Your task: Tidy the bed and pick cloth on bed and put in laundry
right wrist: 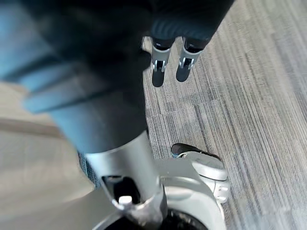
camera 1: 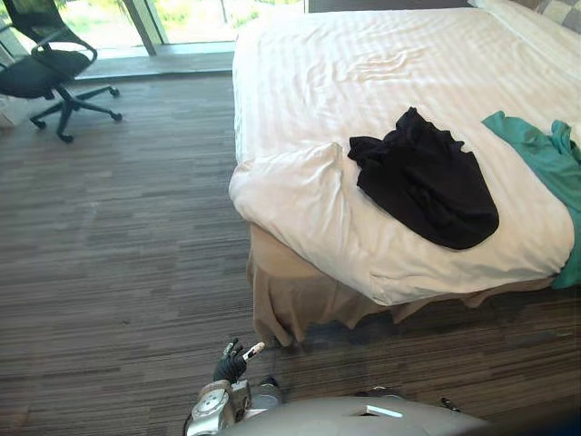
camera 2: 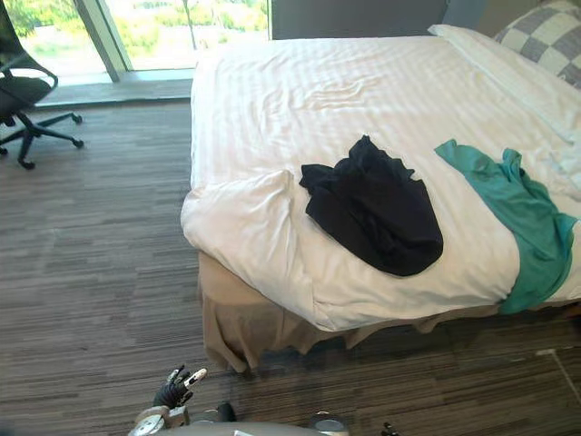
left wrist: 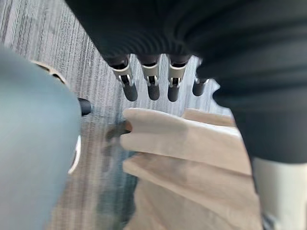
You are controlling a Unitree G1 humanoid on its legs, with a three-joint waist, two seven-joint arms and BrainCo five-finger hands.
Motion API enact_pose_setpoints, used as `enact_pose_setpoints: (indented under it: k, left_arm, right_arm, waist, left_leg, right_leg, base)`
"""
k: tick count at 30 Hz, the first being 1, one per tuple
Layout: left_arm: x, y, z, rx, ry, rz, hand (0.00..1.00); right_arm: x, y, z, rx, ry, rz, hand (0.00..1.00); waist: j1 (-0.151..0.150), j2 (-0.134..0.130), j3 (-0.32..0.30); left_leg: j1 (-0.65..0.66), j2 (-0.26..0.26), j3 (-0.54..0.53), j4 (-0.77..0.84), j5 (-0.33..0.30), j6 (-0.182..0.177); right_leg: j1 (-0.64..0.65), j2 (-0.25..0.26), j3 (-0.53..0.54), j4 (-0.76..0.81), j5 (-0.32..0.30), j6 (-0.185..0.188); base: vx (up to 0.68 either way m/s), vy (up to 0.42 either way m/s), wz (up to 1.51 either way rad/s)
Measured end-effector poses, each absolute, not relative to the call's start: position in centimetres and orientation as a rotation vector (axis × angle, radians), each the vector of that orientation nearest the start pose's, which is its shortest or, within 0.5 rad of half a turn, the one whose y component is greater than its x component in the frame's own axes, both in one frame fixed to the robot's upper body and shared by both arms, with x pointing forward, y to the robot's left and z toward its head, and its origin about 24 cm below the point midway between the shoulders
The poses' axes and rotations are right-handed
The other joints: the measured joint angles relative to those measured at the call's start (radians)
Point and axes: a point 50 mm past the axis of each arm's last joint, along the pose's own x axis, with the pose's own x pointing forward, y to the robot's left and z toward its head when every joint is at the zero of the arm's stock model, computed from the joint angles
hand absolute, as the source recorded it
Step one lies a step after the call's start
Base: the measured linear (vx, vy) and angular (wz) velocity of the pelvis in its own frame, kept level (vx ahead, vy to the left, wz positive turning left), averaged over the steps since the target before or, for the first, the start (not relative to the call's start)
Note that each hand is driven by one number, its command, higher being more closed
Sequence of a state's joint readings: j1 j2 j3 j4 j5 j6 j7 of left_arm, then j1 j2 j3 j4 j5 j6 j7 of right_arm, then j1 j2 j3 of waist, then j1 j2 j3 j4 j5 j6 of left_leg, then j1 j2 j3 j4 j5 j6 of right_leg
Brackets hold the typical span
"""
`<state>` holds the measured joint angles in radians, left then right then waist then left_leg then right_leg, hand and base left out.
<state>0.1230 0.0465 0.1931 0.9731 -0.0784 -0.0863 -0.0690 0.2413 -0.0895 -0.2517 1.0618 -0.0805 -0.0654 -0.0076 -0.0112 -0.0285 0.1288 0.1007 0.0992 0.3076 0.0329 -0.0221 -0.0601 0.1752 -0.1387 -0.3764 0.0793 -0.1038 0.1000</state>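
A black cloth lies crumpled on the white duvet of the bed, near the foot corner. A teal cloth lies to its right, its lower end reaching over the bed's near edge. My left hand is low over the carpet in front of the bed's corner, well short of both cloths. In the left wrist view its fingers hang straight with nothing in them, above the beige bed skirt. My right hand hangs over the carpet, fingers relaxed and holding nothing.
The duvet corner is bunched and folded at the foot of the bed. A beige bed skirt hangs below it. A black office chair stands far left by the window. A checked pillow sits at the head. Striped carpet spreads to the left.
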Motion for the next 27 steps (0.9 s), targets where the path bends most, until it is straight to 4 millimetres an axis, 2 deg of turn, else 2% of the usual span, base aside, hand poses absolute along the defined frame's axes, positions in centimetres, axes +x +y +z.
enact_pose_setpoints:
  k: [3,8,10,11,13,15,17,18,19,20,21,22,23,24,26,27]
  left_arm:
    - [9.4,19.3,-15.8,-0.226,1.021,0.245,0.00]
    - [7.7,20.9,-16.2,-0.453,1.028,0.482,0.00]
    - [6.9,22.4,-16.1,-0.520,0.991,0.618,0.00]
    - [7.0,23.9,-15.6,-0.554,0.932,0.702,0.00]
    - [7.1,26.8,-14.5,-0.593,0.821,0.838,0.00]
    - [7.6,30.1,-12.9,-0.620,0.680,0.953,0.00]
    - [8.5,34.3,-10.0,-0.613,0.480,1.030,0.00]
    - [8.5,35.1,-9.4,-0.606,0.445,1.048,0.00]
    - [8.7,36.4,-8.5,-0.603,0.387,1.080,0.00]
    - [8.8,37.3,-7.7,-0.607,0.327,1.106,0.00]
    - [8.9,37.8,-7.3,-0.608,0.294,1.120,0.00]
    - [9.5,38.8,-6.0,-0.570,0.222,1.128,0.00]
    - [10.7,39.6,-4.5,-0.528,0.148,1.113,0.00]
    - [11.3,40.0,-3.7,-0.506,0.115,1.103,0.00]
    - [13.1,41.6,-0.1,-0.337,0.005,1.050,0.00]
    - [13.8,41.8,1.0,-0.294,-0.028,1.030,0.00]
  right_arm:
    - [2.3,-22.1,-16.7,-0.020,1.234,-0.309,0.00]
    - [2.3,-22.5,-16.7,-0.007,1.247,-0.330,0.00]
    - [2.3,-22.6,-16.7,0.019,1.260,-0.330,0.00]
    - [2.4,-22.7,-16.7,0.027,1.264,-0.320,0.00]
    - [2.4,-22.9,-16.7,0.044,1.274,-0.311,0.00]
    - [2.3,-23.5,-16.6,0.069,1.281,-0.315,0.00]
    - [2.8,-24.9,-16.2,0.113,1.251,-0.349,0.00]
    - [3.2,-25.3,-16.0,0.121,1.232,-0.358,0.00]
    - [3.5,-25.8,-15.8,0.127,1.209,-0.359,0.00]
    - [4.7,-27.2,-15.1,0.107,1.164,-0.361,0.00]
    - [5.0,-27.2,-15.1,0.114,1.156,-0.361,0.00]
    - [5.7,-27.1,-15.0,0.136,1.143,-0.342,0.00]
    - [6.5,-26.9,-15.0,0.159,1.130,-0.323,0.00]
    - [6.8,-26.7,-15.0,0.167,1.125,-0.314,0.00]
    - [8.4,-26.5,-14.8,0.188,1.094,-0.288,0.00]
    - [8.7,-26.5,-14.7,0.191,1.089,-0.284,0.00]
  waist:
    - [0.000,0.008,-0.004]
    - [0.002,0.008,-0.003]
    - [0.003,0.010,0.000]
    - [0.003,0.012,0.002]
    - [0.005,0.015,0.002]
    - [0.003,0.026,0.001]
    - [0.004,0.031,-0.004]
    - [0.002,0.020,-0.010]
    - [0.008,0.008,-0.027]
    - [0.024,0.047,-0.032]
    - [0.025,0.045,-0.035]
    - [0.024,0.053,-0.045]
    - [0.024,0.037,-0.047]
    - [0.028,0.039,-0.045]
    - [0.031,0.019,-0.054]
    - [0.033,0.016,-0.056]
  left_leg:
    - [0.024,-0.016,-0.001,-0.029,0.011,0.006]
    - [0.049,-0.029,-0.021,-0.119,0.067,0.009]
    - [0.054,-0.027,-0.039,-0.132,0.073,0.009]
    - [0.050,-0.030,-0.045,-0.137,0.071,0.009]
    - [0.043,-0.030,-0.054,-0.138,0.075,0.013]
    - [0.027,-0.030,-0.070,-0.139,0.071,0.010]
    - [0.003,-0.037,-0.073,-0.139,0.056,-0.004]
    - [-0.006,-0.045,-0.070,-0.138,0.036,-0.014]
    - [-0.014,-0.054,-0.065,-0.083,0.046,0.026]
    - [-0.008,-0.046,-0.072,-0.084,0.022,0.040]
    - [-0.004,-0.053,-0.069,-0.098,0.020,0.036]
    - [0.005,-0.067,-0.069,-0.135,0.022,0.035]
    - [0.005,-0.074,-0.067,-0.137,0.023,0.035]
    - [0.005,-0.077,-0.067,-0.137,0.023,0.035]
    - [0.015,-0.087,-0.064,-0.137,0.023,0.035]
    - [0.019,-0.088,-0.063,-0.137,0.022,0.036]
  right_leg:
    - [0.011,-0.009,0.003,-0.008,0.016,0.003]
    - [0.010,-0.004,-0.014,-0.013,0.021,0.003]
    - [0.010,-0.002,-0.024,-0.016,0.019,0.003]
    - [0.010,-0.004,-0.024,-0.022,0.002,0.009]
    - [0.007,-0.002,-0.027,-0.026,-0.014,-0.010]
    - [0.008,0.000,-0.047,-0.028,-0.024,-0.017]
    - [0.004,-0.002,-0.054,-0.047,-0.027,-0.020]
    - [0.000,-0.007,-0.053,-0.063,-0.026,-0.018]
    - [-0.006,-0.021,-0.047,-0.084,-0.022,-0.013]
    - [-0.001,-0.003,-0.047,-0.096,-0.013,-0.003]
    - [0.002,-0.007,-0.043,-0.101,-0.006,0.000]
    - [0.003,-0.010,-0.041,-0.116,-0.004,0.001]
    - [0.002,-0.016,-0.037,-0.112,-0.004,0.001]
    - [0.002,-0.019,-0.032,-0.110,-0.004,0.001]
    - [0.006,-0.024,-0.008,-0.098,-0.004,0.000]
    - [0.007,-0.025,0.000,-0.095,-0.004,-0.001]
  base:
    - [0.00,0.065,0.00]
    - [-0.08,0.000,0.12]
    - [-0.16,-0.013,0.11]
    - [-0.17,-0.018,0.07]
    - [-0.18,-0.004,0.09]
    - [-0.18,0.008,0.25]
    - [-0.12,0.030,0.33]
    - [-0.03,0.079,0.07]
    - [0.06,0.090,-0.11]
    - [0.07,0.102,-0.12]
    - [0.04,0.099,0.07]
    - [0.02,0.109,0.28]
    - [0.04,0.101,0.31]
    - [0.06,0.086,0.22]
    - [0.08,0.063,0.08]
    - [0.14,0.048,0.07]
